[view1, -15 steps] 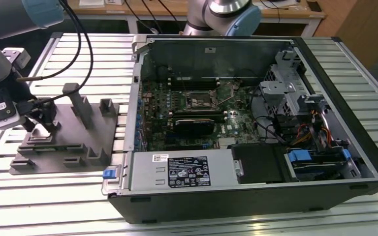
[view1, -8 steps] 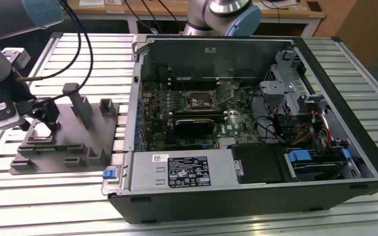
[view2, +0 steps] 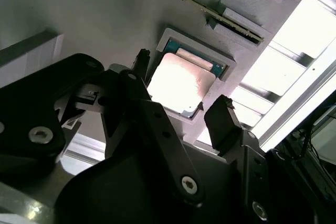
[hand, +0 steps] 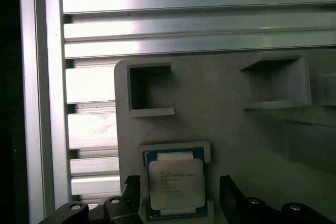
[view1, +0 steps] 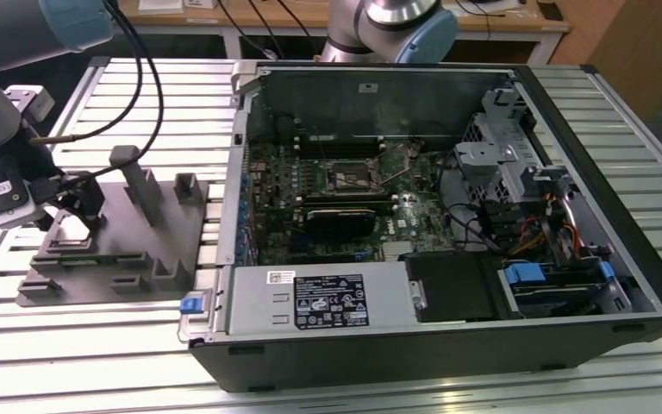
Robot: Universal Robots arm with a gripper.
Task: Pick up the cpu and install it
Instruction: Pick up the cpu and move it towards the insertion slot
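Observation:
The cpu (view2: 181,85) is a small square chip with a pale metal top, lying flat in a shallow recess of the grey tray (view2: 105,19). In both wrist views my gripper (view2: 181,83) is open just above it, one black finger (view2: 140,61) on each side, neither closed on the chip. The first wrist view shows the cpu (hand: 176,184) between the same fingertips (hand: 131,187) of the gripper (hand: 178,192). In the exterior view the gripper (view1: 78,207) hangs over the grey tray (view1: 113,259) at that view's left.
The open computer case (view1: 423,216) lies to the exterior view's right of the tray, with the dark socket frame (view1: 348,175) on its motherboard. Upright grey blocks (view1: 141,185) rise from the tray beside the gripper. Everything rests on a slatted aluminium table (view1: 78,345).

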